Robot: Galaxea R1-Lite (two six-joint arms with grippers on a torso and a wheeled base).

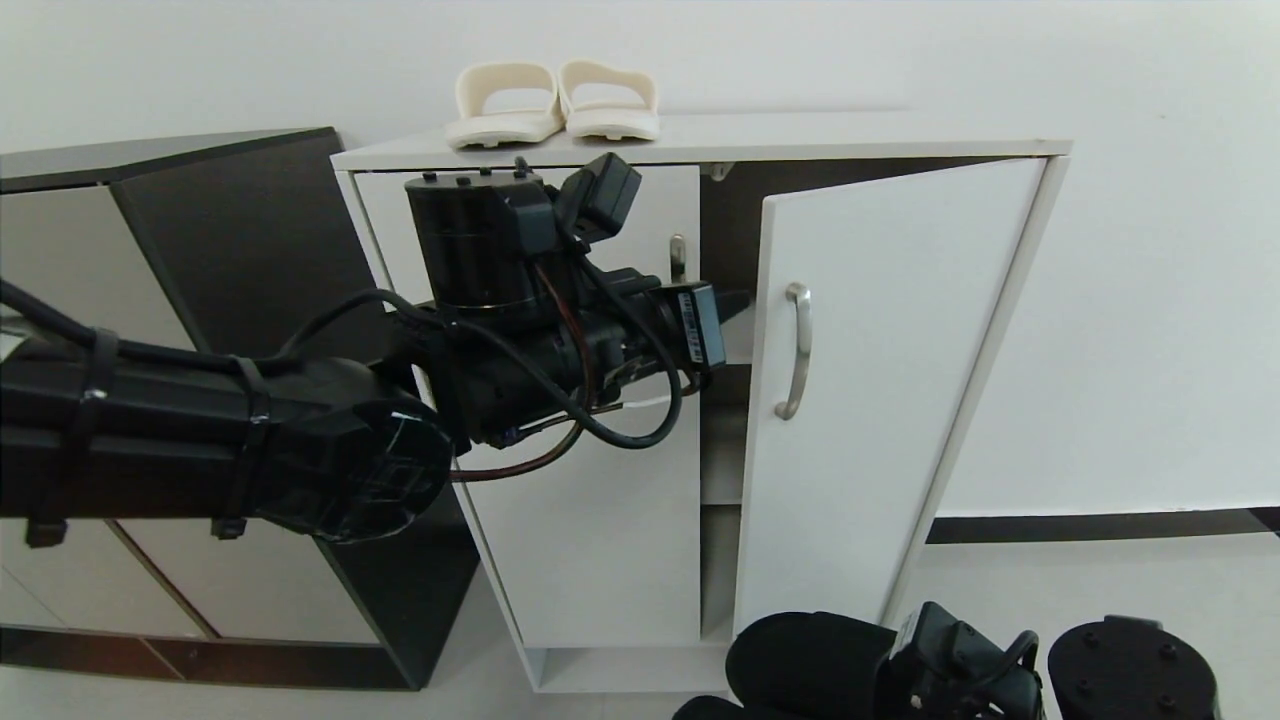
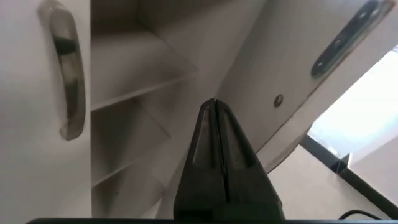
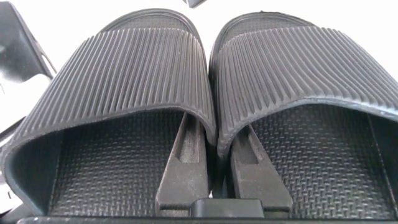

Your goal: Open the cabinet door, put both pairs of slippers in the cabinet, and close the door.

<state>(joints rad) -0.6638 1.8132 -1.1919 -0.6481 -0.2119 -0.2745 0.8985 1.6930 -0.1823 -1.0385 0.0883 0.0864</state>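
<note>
I see my left gripper (image 2: 216, 106) with its fingers pressed together on nothing, its tip at the gap beside the cabinet's (image 1: 800, 130) half-open right door (image 1: 880, 400). My right gripper (image 3: 217, 123) is clamped on the black slippers (image 3: 143, 68), one finger inside each, low in front of the cabinet. The cream slippers (image 1: 553, 103) sit on the cabinet top.
</note>
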